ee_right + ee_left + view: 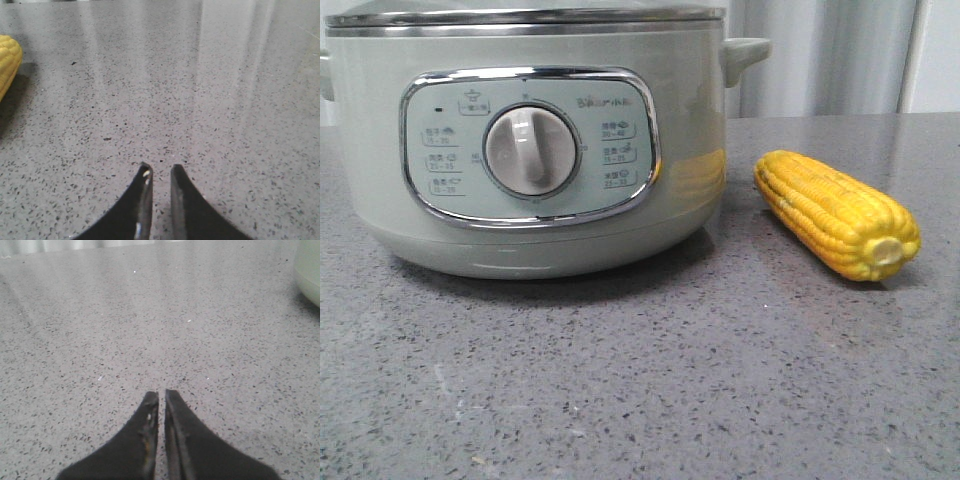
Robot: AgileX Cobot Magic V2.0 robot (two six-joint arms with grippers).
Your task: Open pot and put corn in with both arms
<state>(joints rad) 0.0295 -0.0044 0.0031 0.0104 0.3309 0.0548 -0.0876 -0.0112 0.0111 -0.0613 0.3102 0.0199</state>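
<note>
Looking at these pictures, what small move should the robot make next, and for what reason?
Probably the left gripper should open and rise toward the pot's lid. The lid is on the pot, so the corn, lying on the counter to the right of the pot, cannot go in yet. Both grippers are nearly closed, hold nothing, and sit low over bare counter; the right gripper is near the corn.

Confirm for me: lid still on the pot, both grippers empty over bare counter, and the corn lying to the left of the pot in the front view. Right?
Not quite. The corn lies to the right of the pot, as the front view shows. The rest holds: the lid is on, and the left gripper and right gripper hold nothing above the speckled counter.
</note>
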